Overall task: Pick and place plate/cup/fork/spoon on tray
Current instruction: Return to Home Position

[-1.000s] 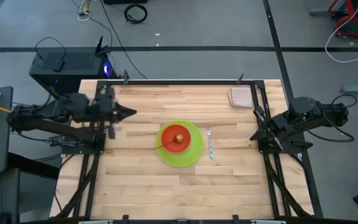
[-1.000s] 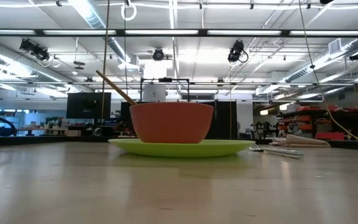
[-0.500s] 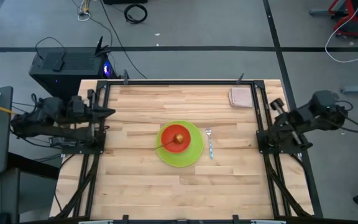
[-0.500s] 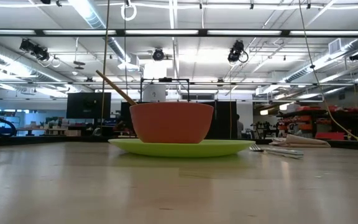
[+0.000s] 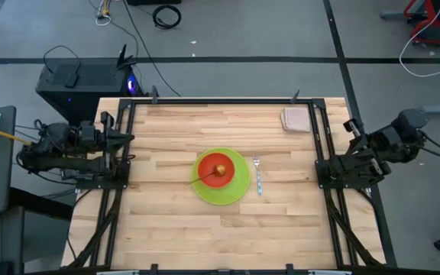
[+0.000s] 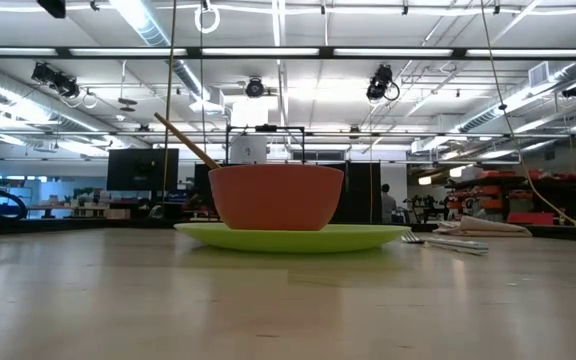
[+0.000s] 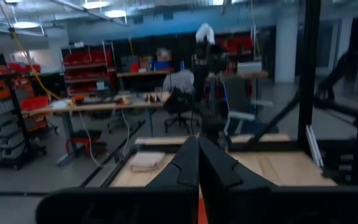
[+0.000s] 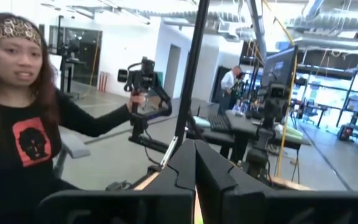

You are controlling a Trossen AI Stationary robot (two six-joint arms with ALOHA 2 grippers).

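Observation:
The lime-green plate (image 5: 237, 187) lies flat on the wooden table near its middle, and it also shows in the low view (image 6: 293, 237). The red-orange cup (image 5: 219, 169) stands upright on the plate. The golden-tan spoon (image 5: 202, 178) stands in the cup, its handle (image 6: 186, 141) leaning out over the rim toward the left. The silver fork (image 5: 257, 174) lies flat on the table just right of the plate. My left gripper (image 5: 131, 138) is drawn back at the table's left edge, shut and empty (image 7: 198, 163). My right gripper (image 5: 349, 124) is drawn back at the right edge, shut and empty (image 8: 195, 165). No tray shows.
A pinkish-beige square pad (image 5: 296, 119) lies at the table's far right corner. Black frame rails (image 5: 121, 153) run along the left and right edges. A person (image 8: 23, 118) stands in the room beyond the table, seen in the right wrist view.
My left gripper has drawn back from over the table toward its left edge. My right gripper has drawn back toward the right edge and a little toward the far edge. Plate, cup, spoon and fork have stayed where they were.

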